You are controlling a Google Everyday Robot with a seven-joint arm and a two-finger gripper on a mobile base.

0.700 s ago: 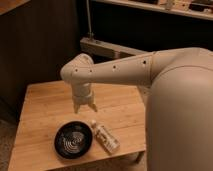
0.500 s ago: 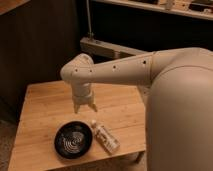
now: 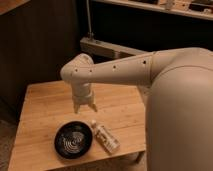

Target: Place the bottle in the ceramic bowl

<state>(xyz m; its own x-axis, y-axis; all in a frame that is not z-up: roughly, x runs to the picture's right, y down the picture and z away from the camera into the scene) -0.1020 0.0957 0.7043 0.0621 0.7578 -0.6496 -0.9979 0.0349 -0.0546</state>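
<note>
Your gripper hangs with jaws open above the wooden table, so lower it over the bottle lying just beside the ceramic bowl and close across its body.

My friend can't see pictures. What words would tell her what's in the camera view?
A white robot arm hangs its gripper, fingers open and empty, above a wooden table. Nearer the table's front edge, a small clear bottle lies on its side beside an empty black ceramic bowl.
</note>
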